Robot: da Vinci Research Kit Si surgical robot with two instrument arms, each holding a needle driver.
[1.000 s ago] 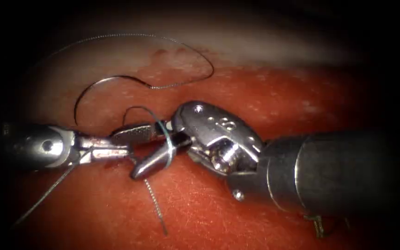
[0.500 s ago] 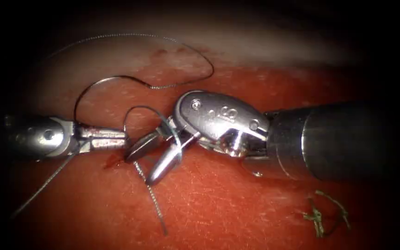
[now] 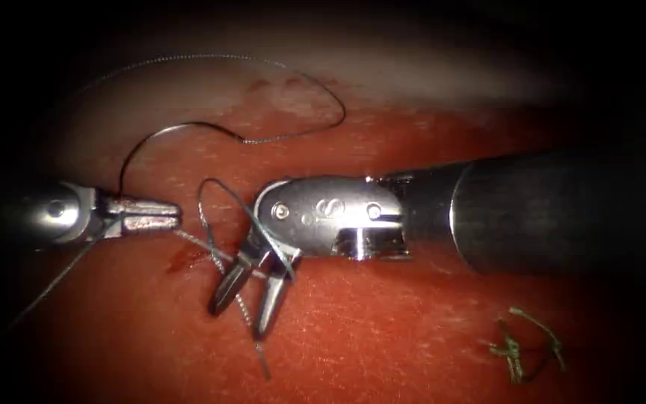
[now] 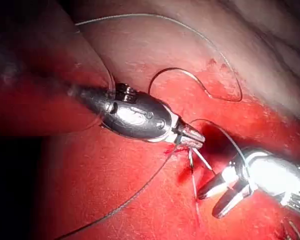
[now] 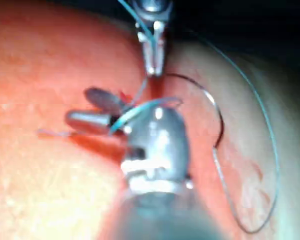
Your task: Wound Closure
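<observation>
My left tool (image 3: 176, 216) comes in from the left with its jaws shut on the thread (image 3: 203, 245). That strand runs tight from its tip to my right tool (image 3: 238, 322). The right tool's jaws point down, open and holding nothing, with a turn of thread wrapped round their base. A short thread tail (image 3: 254, 337) hangs below them. The dark curved needle (image 3: 160, 133) lies free on the tissue (image 3: 383, 329) above both tools, and its thread loops on beyond it. The left wrist view shows the left tool (image 4: 200, 142) and the open right tool (image 4: 208, 205). The right wrist view shows the right tool (image 5: 77, 106).
A small patch of red fluid (image 3: 185, 259) marks the tissue between the two tools. Cut ends of thread (image 3: 521, 348) lie at the lower right. A long strand of thread (image 3: 46, 288) trails off to the lower left under the left tool.
The right tool's open jaws swung from pointing left to pointing down, the thread turn still round them. The left tool, still shut, drew back left, stretching a strand between the tools.
</observation>
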